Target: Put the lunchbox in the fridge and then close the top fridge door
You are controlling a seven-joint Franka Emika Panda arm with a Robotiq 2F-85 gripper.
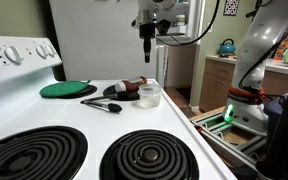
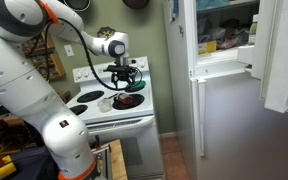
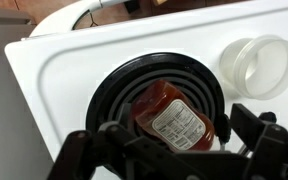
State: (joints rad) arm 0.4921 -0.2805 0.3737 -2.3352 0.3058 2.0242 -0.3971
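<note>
lunchbox [image 3: 256,65] sits upright on the white stove [image 3: 54,85], just beside the dark plate [image 3: 109,95]. the pincer [image 3: 174,150] hangs wide open and empty over that plate, so the round tub lies off to its upper right in the wrist view.

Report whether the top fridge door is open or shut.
Open. In an exterior view the flat white upper door panel stands swung away from the tall white fridge, leaving its lit shelves exposed.
</note>
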